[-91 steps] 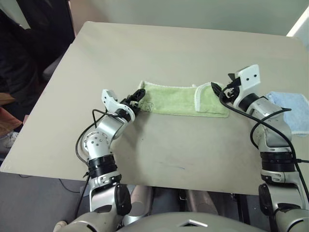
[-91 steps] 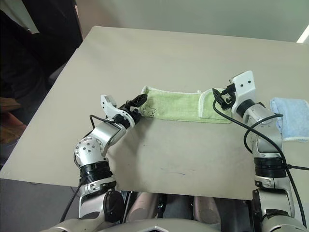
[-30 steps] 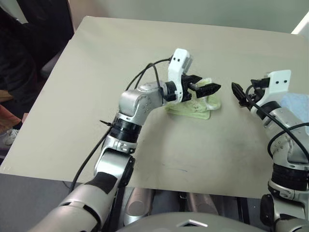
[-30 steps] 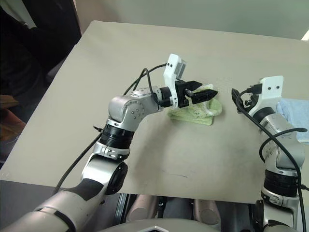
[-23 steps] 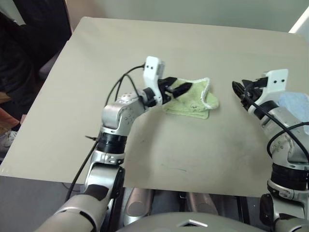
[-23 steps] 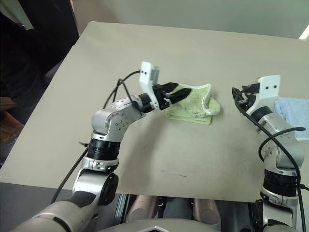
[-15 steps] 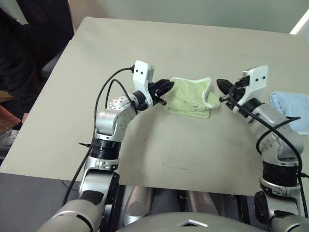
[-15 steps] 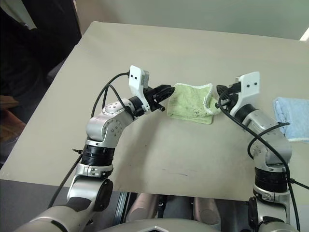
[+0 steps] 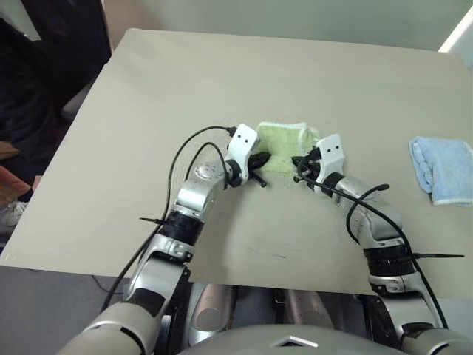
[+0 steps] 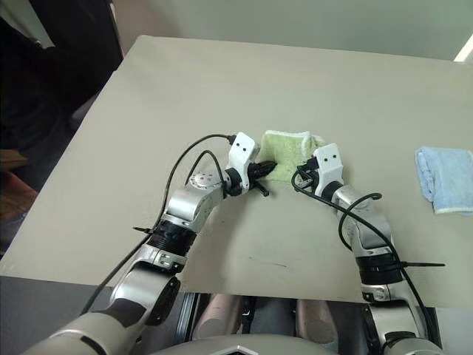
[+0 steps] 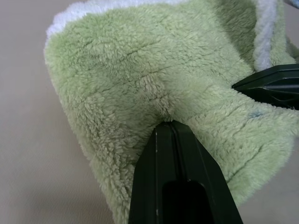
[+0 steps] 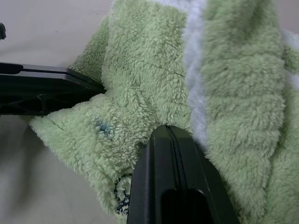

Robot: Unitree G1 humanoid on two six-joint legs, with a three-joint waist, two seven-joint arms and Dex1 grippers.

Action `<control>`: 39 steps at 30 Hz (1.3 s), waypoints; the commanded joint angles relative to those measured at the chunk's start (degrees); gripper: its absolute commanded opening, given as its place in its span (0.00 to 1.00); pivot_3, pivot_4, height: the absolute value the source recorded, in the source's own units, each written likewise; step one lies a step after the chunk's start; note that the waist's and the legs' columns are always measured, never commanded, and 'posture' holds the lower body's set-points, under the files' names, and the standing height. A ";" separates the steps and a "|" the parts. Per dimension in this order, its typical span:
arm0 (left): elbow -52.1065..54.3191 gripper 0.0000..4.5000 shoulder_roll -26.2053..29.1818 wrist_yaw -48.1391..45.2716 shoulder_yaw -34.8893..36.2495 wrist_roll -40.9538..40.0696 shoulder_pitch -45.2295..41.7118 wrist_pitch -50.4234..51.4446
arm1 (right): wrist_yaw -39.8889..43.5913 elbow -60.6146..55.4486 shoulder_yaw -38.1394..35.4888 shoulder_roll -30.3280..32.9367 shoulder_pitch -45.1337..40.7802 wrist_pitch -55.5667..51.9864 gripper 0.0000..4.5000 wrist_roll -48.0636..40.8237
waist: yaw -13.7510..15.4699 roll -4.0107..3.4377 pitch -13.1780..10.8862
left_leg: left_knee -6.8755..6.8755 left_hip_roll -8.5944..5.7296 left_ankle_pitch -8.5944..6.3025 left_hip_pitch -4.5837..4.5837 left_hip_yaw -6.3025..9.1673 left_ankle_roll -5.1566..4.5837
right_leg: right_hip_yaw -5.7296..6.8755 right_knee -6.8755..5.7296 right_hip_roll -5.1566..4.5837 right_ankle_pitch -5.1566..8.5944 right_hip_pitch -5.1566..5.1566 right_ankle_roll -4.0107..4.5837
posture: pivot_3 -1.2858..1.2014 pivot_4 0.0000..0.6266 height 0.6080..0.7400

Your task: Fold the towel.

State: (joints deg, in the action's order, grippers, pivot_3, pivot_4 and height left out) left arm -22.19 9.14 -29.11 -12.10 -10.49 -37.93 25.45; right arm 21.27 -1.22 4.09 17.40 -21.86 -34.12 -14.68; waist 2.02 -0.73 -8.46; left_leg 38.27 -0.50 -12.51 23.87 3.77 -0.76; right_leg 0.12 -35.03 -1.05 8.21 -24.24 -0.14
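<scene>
Person in dark clothing (image 9: 29, 81) stands at far left beside the beige table (image 9: 148, 111). Left gripper (image 10: 267, 168) sits low on the table near its middle, fingers pressed together, tips pushed into the left edge of the towel (image 10: 288, 148); wrist view shows the closed fingertips (image 11: 170, 133) dimpling the terry, can't tell if any cloth is pinched between them. Towel is a light green bunched, folded-over bundle with whitish edging (image 12: 196, 70), lying on the table between the two grippers, slightly past them. Small dark printed logo (image 12: 122, 196) shows near its lower edge. Right gripper (image 10: 301, 176) touches the towel's right side, fingers also closed, tips against the cloth just beside the white edging. Small light blue folded towel (image 9: 440, 168) lies well apart near the table's right edge.
</scene>
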 commanded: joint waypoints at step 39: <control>1.44 0.99 -11.13 14.20 28.14 -33.64 -2.72 36.20 | 2.21 -18.74 -13.33 7.89 0.09 0.22 0.00 -7.35 | 0.29 0.04 -0.04 | 0.02 0.08 0.33 0.07 -0.95 0.07 | -0.39 0.03 -0.09 -0.02 -0.21 -0.37 | 0.52 0.24 0.97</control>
State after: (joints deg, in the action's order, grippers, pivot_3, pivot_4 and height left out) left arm -20.05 -0.33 -14.45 18.77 -44.36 -40.01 60.42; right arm 24.06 -18.08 -8.06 25.33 -20.98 -34.85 -21.66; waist 2.31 -0.70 -8.50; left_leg 38.30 -0.44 -12.20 23.95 2.83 -0.70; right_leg -0.27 -35.00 -1.16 8.19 -24.44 -0.51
